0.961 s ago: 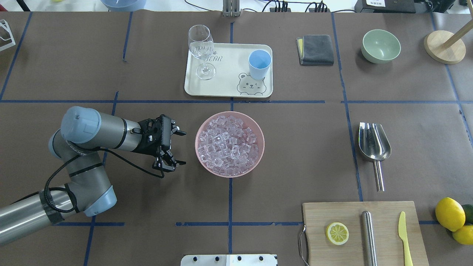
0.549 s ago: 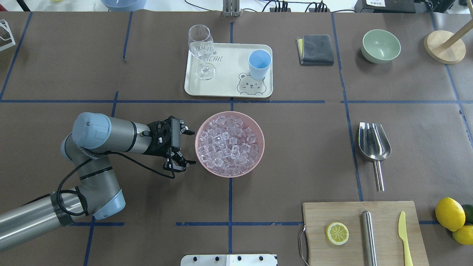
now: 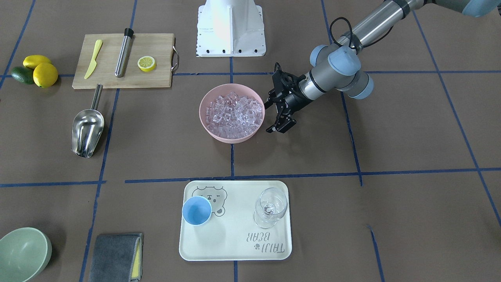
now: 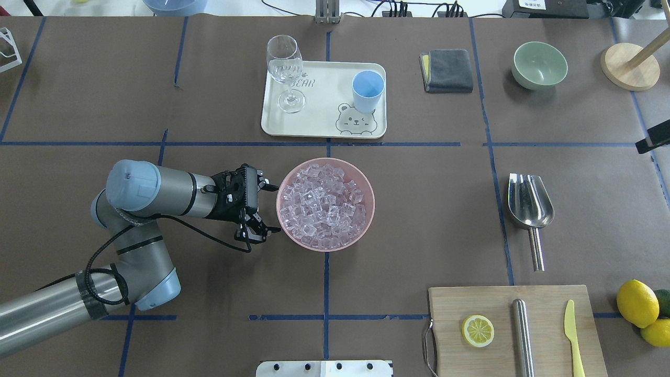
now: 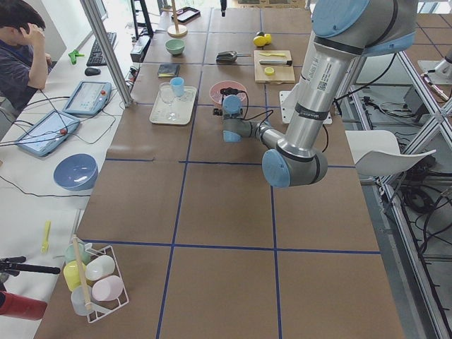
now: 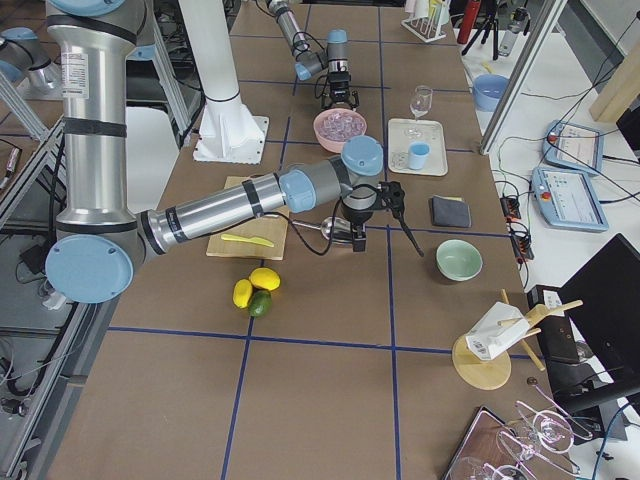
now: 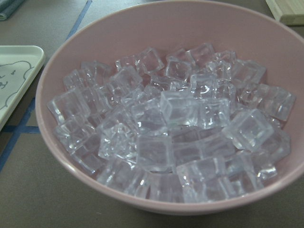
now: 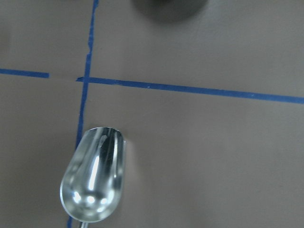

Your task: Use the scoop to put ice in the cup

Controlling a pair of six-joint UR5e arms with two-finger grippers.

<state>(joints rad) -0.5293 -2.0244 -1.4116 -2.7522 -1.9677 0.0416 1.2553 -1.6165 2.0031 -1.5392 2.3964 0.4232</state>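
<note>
Clear ice cubes (image 4: 324, 204) fill a pink bowl (image 4: 370, 209) at the table's middle; the left wrist view looks into it (image 7: 175, 128). My left gripper (image 4: 276, 208) is open, its jaws wide at the bowl's left rim, holding nothing; it also shows in the front view (image 3: 269, 116). The light-blue cup (image 4: 368, 90) stands upright on the cream tray (image 4: 319, 123). The steel scoop (image 4: 529, 201) lies on the table at the right, handle toward me. My right gripper (image 6: 395, 210) hovers over the scoop (image 8: 95, 183); it is open.
A wine glass (image 4: 285, 68) stands on the tray's left. A cutting board (image 4: 450, 303) carries a lemon slice, a steel cylinder and a yellow knife. A grey cloth (image 4: 449, 69), a green bowl (image 4: 540, 65) and lemons (image 4: 637, 302) lie on the right.
My left gripper has moved right, up to the pink bowl's rim, still open. A dark part of the right arm has come in at the overhead view's right edge.
</note>
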